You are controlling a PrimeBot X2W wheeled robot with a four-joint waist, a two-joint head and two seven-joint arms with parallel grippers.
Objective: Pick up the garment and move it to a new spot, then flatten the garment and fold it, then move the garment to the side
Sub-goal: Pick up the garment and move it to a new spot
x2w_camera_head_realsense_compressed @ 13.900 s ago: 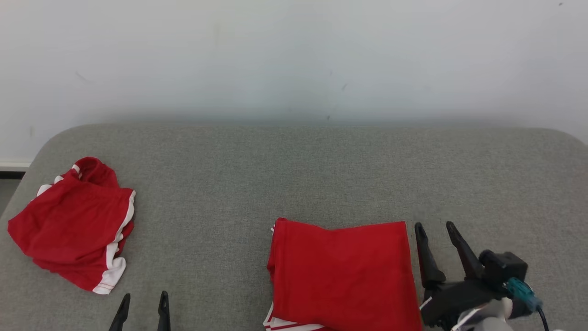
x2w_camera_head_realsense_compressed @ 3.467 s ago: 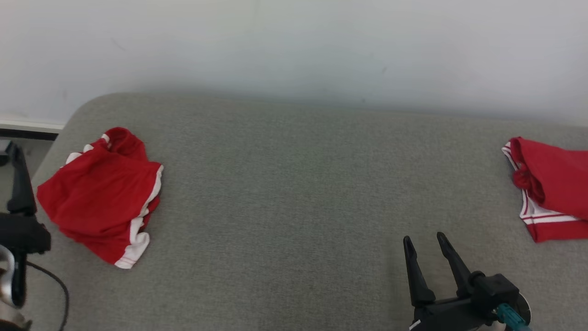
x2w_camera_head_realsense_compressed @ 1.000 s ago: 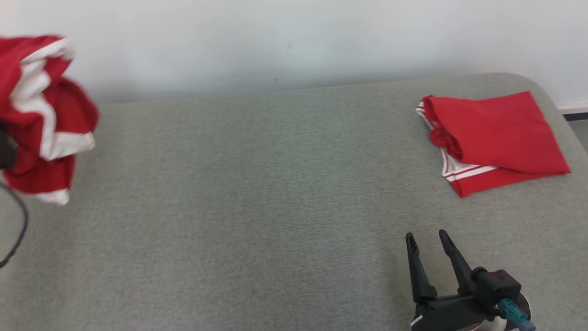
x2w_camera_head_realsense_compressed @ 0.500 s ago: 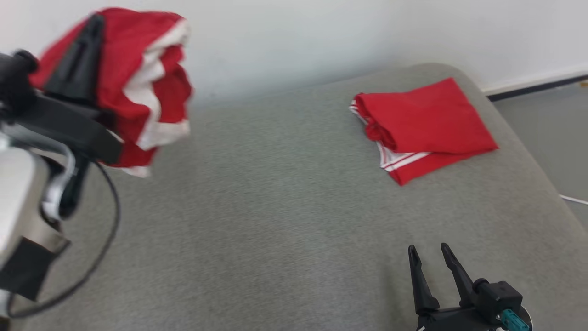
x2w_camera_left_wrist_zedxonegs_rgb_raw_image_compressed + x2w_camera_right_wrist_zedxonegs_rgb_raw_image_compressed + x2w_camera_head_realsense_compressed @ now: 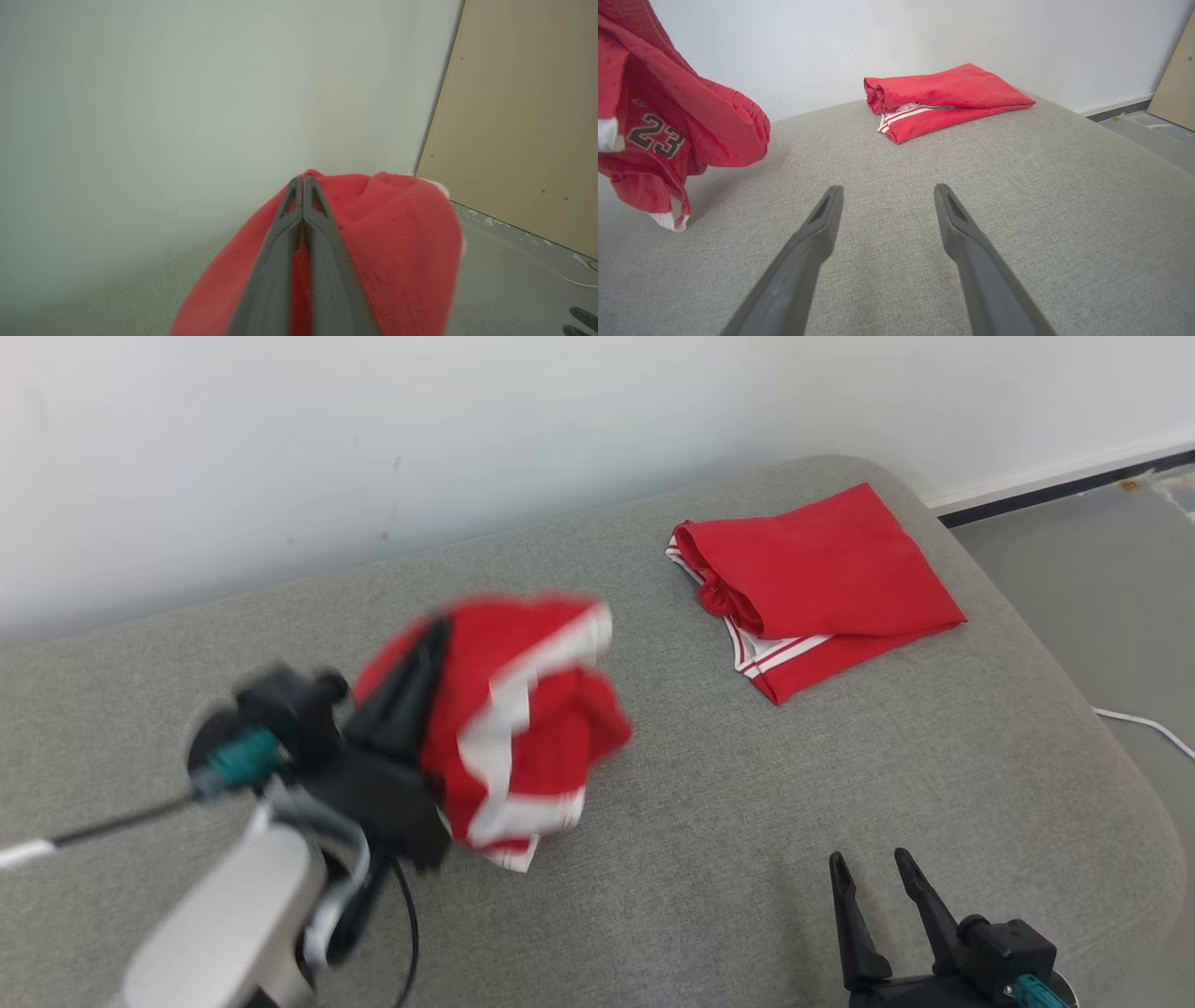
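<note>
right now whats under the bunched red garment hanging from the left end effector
Bare grey cushion in the right wrist view; the garment seems to hang clear of it. In the head view the cloth covers that patch.

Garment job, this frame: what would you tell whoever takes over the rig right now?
Left pincer: shut on a bunched red garment, lifted over the cushion.
Right pincer: open, empty, low at near right.
Folded garment: lying at the cushion's far right.
Done: one folded and set aside; second picked up.
Left: set it down, flatten, fold, move aside.
</note>
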